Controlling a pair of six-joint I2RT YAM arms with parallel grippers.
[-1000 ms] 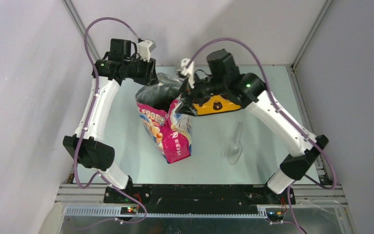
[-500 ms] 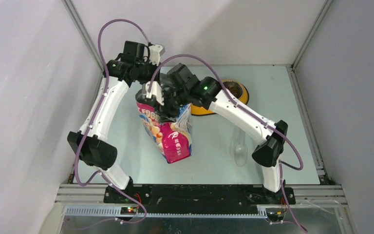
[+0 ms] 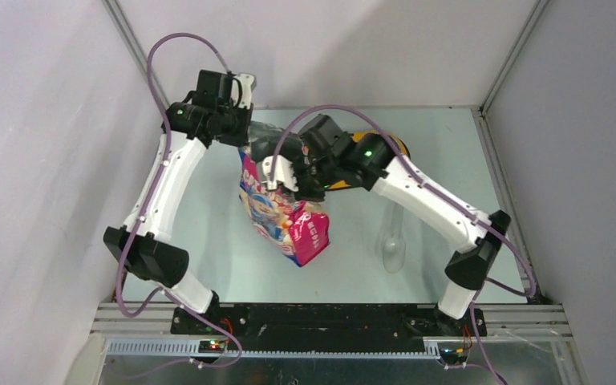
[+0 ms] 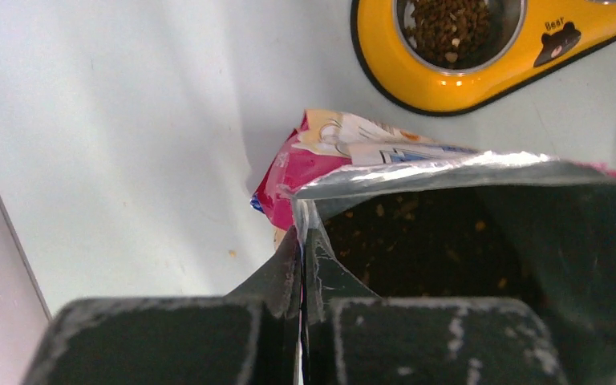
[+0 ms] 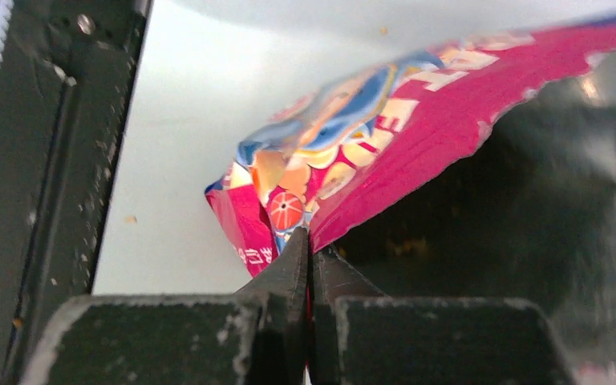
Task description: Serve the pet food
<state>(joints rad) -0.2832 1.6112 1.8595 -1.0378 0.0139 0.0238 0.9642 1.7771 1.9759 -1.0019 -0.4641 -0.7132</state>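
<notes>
The left gripper (image 4: 301, 241) and right gripper (image 5: 310, 245) each clamp the rim of the glossy pink-and-blue foil bag (image 3: 289, 220). Brown kibble pellets (image 4: 449, 28) already fill one steel cup of the yellow double bowl (image 4: 385, 68) beyond the left gripper; more lies inside the bag.

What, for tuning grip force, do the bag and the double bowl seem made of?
The bag looks like thin glossy plastic film, foil-lined: printed pink outside, crinkled silver inside, ragged torn edge. The double bowl has a smooth shiny yellow shell, probably plastic; its cup looks like polished steel, being grey and reflective.
</notes>
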